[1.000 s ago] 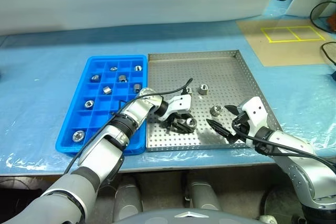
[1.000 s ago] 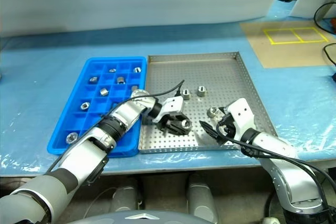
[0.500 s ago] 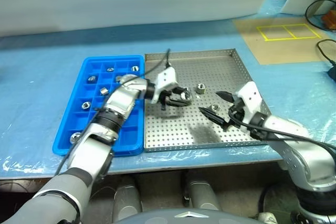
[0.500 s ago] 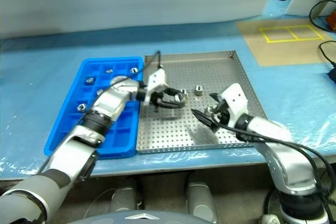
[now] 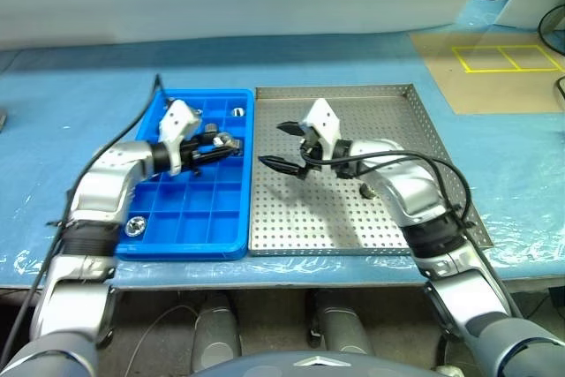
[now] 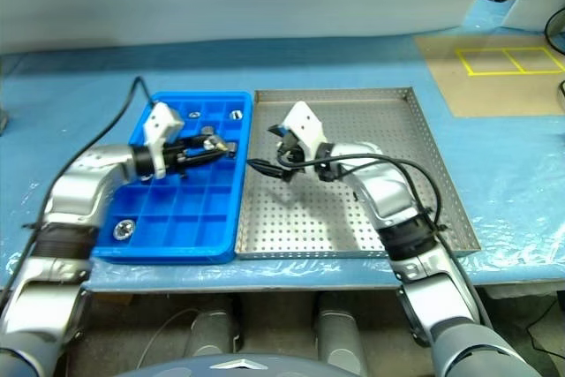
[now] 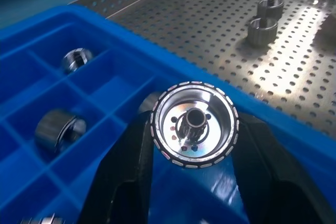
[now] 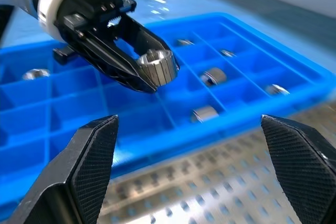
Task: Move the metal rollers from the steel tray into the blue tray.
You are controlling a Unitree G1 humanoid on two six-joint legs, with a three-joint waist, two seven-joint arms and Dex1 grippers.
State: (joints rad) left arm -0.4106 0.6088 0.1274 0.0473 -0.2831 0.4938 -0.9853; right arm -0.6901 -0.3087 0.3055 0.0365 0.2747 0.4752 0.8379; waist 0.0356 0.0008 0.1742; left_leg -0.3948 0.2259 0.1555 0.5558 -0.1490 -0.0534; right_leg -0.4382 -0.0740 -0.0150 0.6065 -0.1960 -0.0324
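gripping one of the metal rollers [image 5: 226, 140] in our left tool [image 5: 222, 146], we are holding it above the blue tray [image 5: 141, 249], its fingers clenched on the roller's sides. nearest us in that tray, a single roller [image 5: 134, 225] is lying in a front compartment on the left side. farther in, more rollers are sitting in the middle and back compartments, one of them [image 5: 237, 112] close to the far right corner. beside the blue tray, the steel tray [image 5: 441, 152] is resting on the blue-covered counter [image 5: 53, 130], the two trays side by side and nearly touching. our right tool [image 5: 281, 145] is hanging over the steel tray's left part with its fingers spread wide and gripping nothing, pointing toward the left tool. a roller [image 5: 365, 190] is lying on the perforated floor beside our right forearm.
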